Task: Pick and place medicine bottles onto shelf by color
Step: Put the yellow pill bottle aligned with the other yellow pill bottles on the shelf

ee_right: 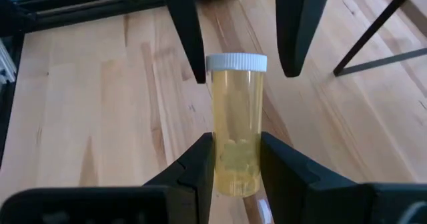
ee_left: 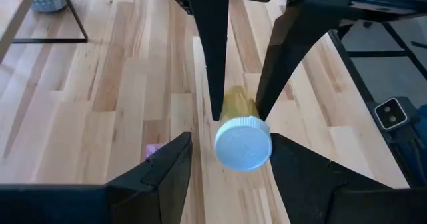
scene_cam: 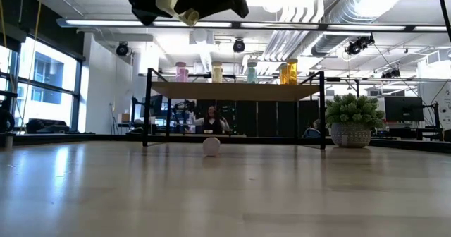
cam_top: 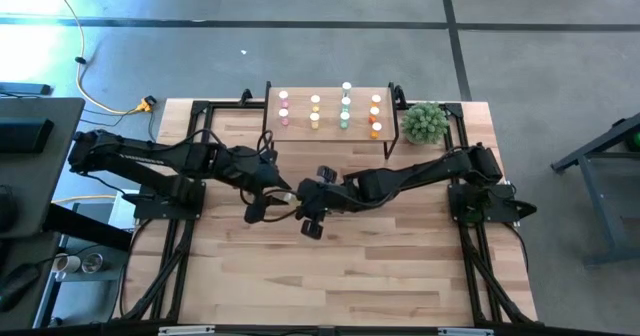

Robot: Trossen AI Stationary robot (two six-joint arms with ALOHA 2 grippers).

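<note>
1. We hold a yellow bottle (ee_right: pixel 235 121) clamped in our right pincer (ee_right: pixel 235 159), raised above mid-bench (cam_top: pixel 400 266).
2. Our left pincer (ee_left: pixel 230 159) stands apart around its white cap, not gripping.
3. This looks like a handover; next the left should close, then carry it to the shelf's (cam_top: pixel 300 129) yellow column.

Potted plant (cam_top: pixel 426 123): green, on wooden tabletop (cam_top: pixel 330 276) at far right corner. Yellow cable (cam_top: pixel 95 96) on grey floor (cam_top: pixel 300 36), beyond table. Seated person (scene_cam: pixel 210 119) in room background.
</note>
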